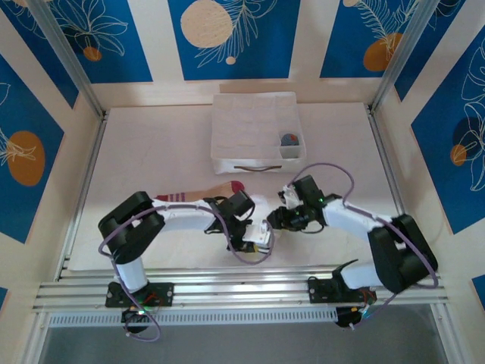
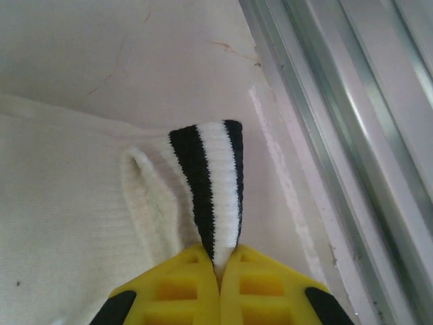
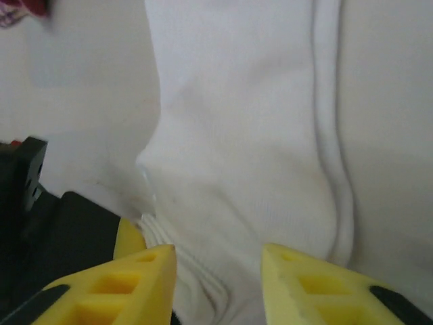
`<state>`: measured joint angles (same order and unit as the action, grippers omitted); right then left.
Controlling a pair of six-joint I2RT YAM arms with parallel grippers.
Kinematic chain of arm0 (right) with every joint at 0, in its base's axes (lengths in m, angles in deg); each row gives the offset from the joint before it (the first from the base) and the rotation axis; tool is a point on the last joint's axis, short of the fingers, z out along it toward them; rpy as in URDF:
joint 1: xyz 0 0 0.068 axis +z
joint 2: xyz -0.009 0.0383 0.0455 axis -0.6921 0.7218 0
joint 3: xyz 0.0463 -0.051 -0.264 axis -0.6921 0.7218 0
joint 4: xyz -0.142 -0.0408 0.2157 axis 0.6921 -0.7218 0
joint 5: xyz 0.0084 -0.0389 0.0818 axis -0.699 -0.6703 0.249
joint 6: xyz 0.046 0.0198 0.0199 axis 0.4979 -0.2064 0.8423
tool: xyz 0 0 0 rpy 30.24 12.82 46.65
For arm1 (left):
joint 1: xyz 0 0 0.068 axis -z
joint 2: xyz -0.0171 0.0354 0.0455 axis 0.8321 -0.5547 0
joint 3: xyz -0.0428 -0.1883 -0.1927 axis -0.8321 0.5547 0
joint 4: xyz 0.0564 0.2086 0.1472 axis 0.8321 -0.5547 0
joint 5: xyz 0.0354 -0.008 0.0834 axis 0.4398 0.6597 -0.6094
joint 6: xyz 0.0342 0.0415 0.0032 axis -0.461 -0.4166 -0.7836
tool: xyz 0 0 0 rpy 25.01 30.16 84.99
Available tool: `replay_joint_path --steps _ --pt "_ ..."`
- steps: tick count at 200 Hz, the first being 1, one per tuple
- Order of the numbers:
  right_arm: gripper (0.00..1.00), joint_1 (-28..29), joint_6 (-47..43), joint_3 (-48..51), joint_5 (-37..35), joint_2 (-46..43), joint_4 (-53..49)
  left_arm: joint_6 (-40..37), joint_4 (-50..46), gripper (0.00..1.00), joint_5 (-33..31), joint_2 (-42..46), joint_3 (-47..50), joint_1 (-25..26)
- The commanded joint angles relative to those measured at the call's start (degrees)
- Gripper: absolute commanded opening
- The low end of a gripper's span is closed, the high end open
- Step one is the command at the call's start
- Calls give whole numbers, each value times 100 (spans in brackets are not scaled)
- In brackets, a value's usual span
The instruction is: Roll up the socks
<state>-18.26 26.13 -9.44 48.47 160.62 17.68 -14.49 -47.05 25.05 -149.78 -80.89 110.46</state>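
The left pincer (image 2: 218, 267) clenched the black-striped cuff (image 2: 213, 183) of the white sock (image 2: 67, 223) just ahead of its tips; the right pincer (image 3: 218, 254) straddled that sock's body, grip unclear.

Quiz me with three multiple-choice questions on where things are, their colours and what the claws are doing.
1. Where is the grey-and-orange sock? A in the white box; B held up in the air; C lying flat outside it.
2. What colour are the stripes on the white sock's cuff? A red; B black; C green.
3. The left gripper is: A wide open; B shut on the cuff; C shut on nothing.
Answers: 1 A, it sits in a corner pocket of the box; 2 B, black bands cross the cuff; 3 B, its fingers meet with the cuff pinched between.
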Motion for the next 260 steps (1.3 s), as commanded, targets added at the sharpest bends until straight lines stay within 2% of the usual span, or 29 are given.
replay_joint_path --steps 1,29,50,110,149,175,225,260 --pt "34 54 474 495 321 -738 559 288 -620 0 757 -270 -291 -126" --pt "37 129 621 909 345 -1664 596 454 -1033 1 1076 -665 -722 -288" --pt "42 154 710 1019 292 -1864 552 560 -1340 2 1216 -952 -1051 -389" --pt "45 757 654 808 -24 -1196 600 854 -2070 3 1892 -1572 -1784 -701" --pt "46 843 782 718 -272 -603 687 881 -2519 4 2129 -1913 -2106 -842" --pt "40 848 856 643 -475 -405 648 905 -2621 4 2157 -2046 -2213 -886" --pt "17 865 813 266 -753 74 177 1256 -2256 5 2087 -2078 -2158 -1004" --pt "0 886 735 -197 -841 561 -393 1581 -1320 16 1634 -1597 -1624 -1047"
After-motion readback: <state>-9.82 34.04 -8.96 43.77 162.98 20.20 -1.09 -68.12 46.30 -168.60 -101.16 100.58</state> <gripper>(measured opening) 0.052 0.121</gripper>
